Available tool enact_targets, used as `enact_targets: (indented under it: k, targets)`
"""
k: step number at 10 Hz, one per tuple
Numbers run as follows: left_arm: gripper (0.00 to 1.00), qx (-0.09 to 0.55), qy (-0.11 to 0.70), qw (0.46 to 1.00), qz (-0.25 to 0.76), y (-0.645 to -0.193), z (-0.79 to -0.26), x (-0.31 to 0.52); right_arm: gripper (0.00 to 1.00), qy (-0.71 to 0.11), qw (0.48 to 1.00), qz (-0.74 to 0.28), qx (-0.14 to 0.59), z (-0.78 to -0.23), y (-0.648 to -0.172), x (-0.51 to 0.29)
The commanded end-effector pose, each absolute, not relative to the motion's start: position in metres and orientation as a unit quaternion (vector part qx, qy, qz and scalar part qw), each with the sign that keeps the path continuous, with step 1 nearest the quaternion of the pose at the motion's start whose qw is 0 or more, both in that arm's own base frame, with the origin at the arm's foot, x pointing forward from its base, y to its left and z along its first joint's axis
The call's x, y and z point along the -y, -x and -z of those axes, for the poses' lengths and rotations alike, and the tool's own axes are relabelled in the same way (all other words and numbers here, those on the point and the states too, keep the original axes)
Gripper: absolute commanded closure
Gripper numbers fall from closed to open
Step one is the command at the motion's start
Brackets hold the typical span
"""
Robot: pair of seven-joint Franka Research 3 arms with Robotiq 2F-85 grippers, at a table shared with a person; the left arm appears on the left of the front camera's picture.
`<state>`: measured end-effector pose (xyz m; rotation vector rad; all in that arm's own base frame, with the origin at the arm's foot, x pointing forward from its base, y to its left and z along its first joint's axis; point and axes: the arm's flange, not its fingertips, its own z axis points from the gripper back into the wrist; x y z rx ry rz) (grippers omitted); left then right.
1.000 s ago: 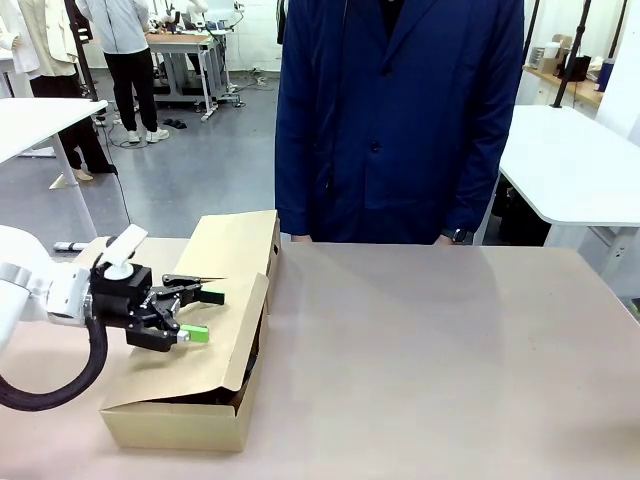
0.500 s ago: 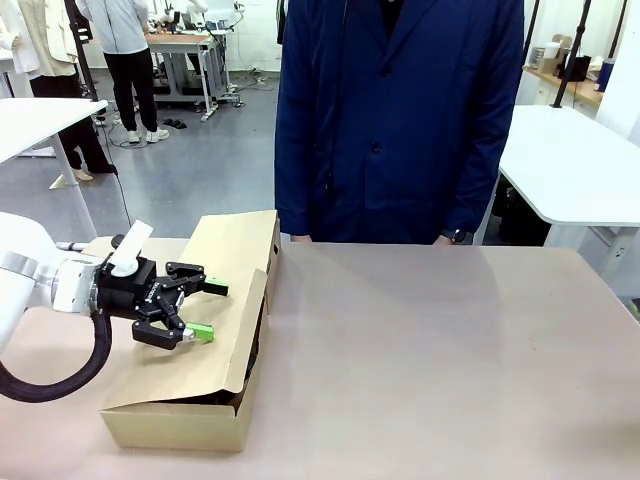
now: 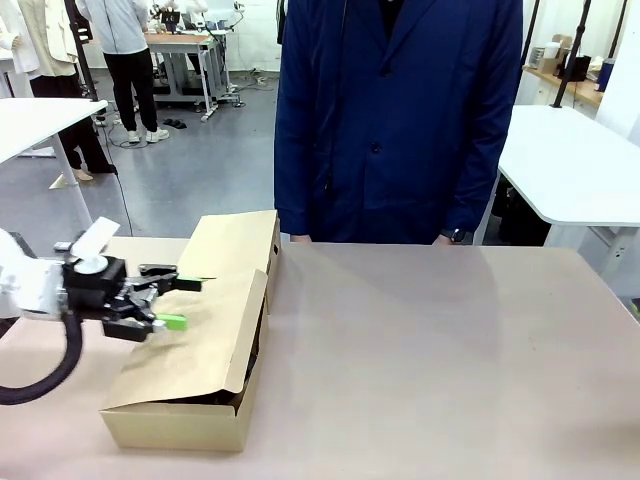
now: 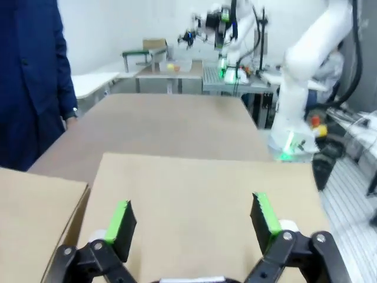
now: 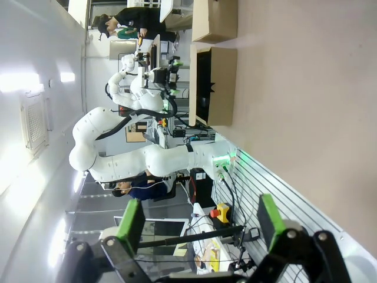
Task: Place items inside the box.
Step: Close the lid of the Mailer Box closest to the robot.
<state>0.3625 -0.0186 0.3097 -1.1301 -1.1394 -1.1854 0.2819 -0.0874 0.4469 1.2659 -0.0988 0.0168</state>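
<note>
A: brown cardboard box sits on the left of the tan table; long axis runs from the near edge toward the person in the navy coat; flaps mostly folded over the top, dark gap at the near right corner.
B: left gripper?
A: above the box's left flap; jaws spread wide, green pads apart, nothing held or touched.
B: right gripper?
A: fully open, empty; box far off in its view.
</note>
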Motion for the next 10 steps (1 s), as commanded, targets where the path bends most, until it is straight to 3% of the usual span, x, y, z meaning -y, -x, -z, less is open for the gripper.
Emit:
enact_targets:
  k: [1, 3, 5, 7, 8, 9, 10]
  targets:
    - [0.00, 0.452, 0.543, 0.590, 0.391, -0.292, -0.353, -0.017, 0.00, -0.598, 0.800, -0.013, 0.051, -0.449, -0.283, 0.087]
    - [0.00, 0.342, 0.589, 0.655, 0.327, -0.300, -0.373, -0.059, 0.00, -0.598, 0.800, -0.013, 0.051, -0.449, -0.283, 0.087]
    - [0.00, 0.169, 0.623, 0.707, 0.290, -0.306, -0.377, -0.085, 0.00, -0.598, 0.800, -0.013, 0.051, -0.449, -0.283, 0.087]
    - [0.00, 0.108, 0.660, 0.713, 0.212, -0.310, -0.376, -0.099, 0.00, -0.598, 0.800, -0.013, 0.051, -0.449, -0.283, 0.087]
    - [0.00, 0.127, 0.671, 0.711, 0.167, -0.317, -0.374, -0.104, 0.00, -0.598, 0.800, -0.013, 0.051, -0.449, -0.283, 0.087]
    - [0.00, 0.187, 0.655, 0.722, 0.122, -0.327, -0.369, -0.111, 0.00, -0.598, 0.800, -0.013, 0.051, -0.449, -0.283, 0.087]
    - [0.00, 0.119, 0.651, 0.721, 0.206, -0.307, -0.367, -0.096, 0.00, -0.598, 0.800, -0.013, 0.051, -0.449, -0.283, 0.087]
